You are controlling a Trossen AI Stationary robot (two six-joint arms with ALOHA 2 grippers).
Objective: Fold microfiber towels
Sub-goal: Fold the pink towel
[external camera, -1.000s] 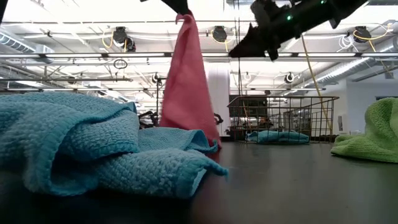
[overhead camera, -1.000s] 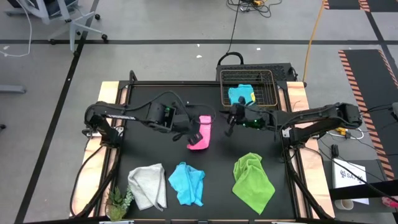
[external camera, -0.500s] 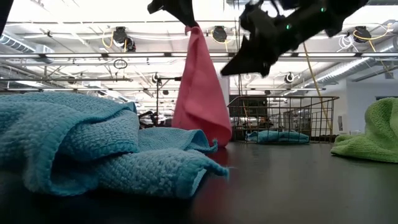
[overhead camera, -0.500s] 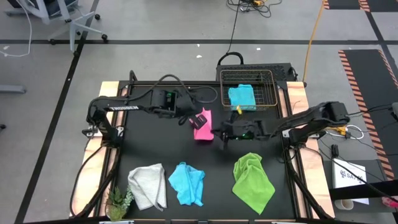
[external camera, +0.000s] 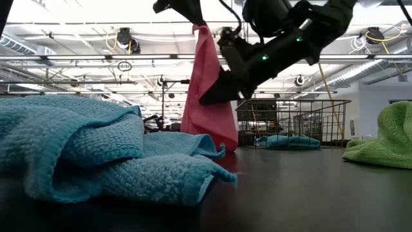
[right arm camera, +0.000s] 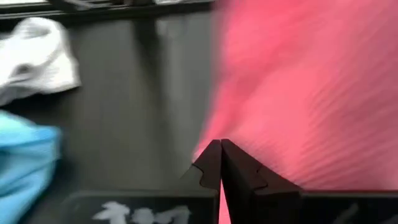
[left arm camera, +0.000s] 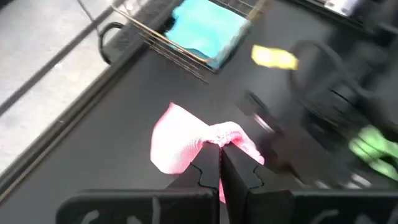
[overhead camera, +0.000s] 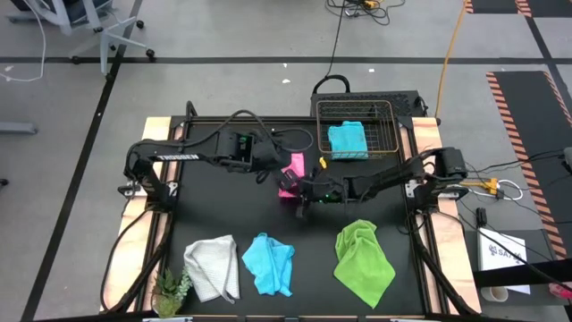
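Observation:
A pink towel (overhead camera: 292,168) hangs from my left gripper (overhead camera: 275,172), which is shut on its top high over the table's middle. Its lower end (external camera: 217,140) reaches down to the black table. My right gripper (overhead camera: 295,190) reaches in from the table's right and is shut at the hanging towel's side edge (external camera: 207,98). A white-grey towel (overhead camera: 213,266), a light blue towel (overhead camera: 268,264) and a lime green towel (overhead camera: 362,259) lie crumpled along the near edge. Another light blue towel (overhead camera: 349,139) lies folded in the wire basket (overhead camera: 357,105). My left gripper pinches the pink towel's bunched top (left arm camera: 214,138) between its two fingers, slanting down from the table's left. The towel hangs below it, slack, its lower end at the table. My right gripper's shut fingertips (right arm camera: 211,155) sit on the towel's side edge (right arm camera: 208,144), about halfway up. It comes in from the table's right, slanting slightly down. Pink shows in the gap behind the tips; how many layers they hold does not show.
A small green plant (overhead camera: 170,288) stands at the near left corner. The basket sits at the far right of the table. Bare black table lies between the hanging towel and the row of crumpled towels.
My right gripper has come down and toward the table's left, from beside the basket to the hanging pink towel's side edge. My left gripper has carried the towel's top a little toward the far edge, and the towel now hangs straighter.

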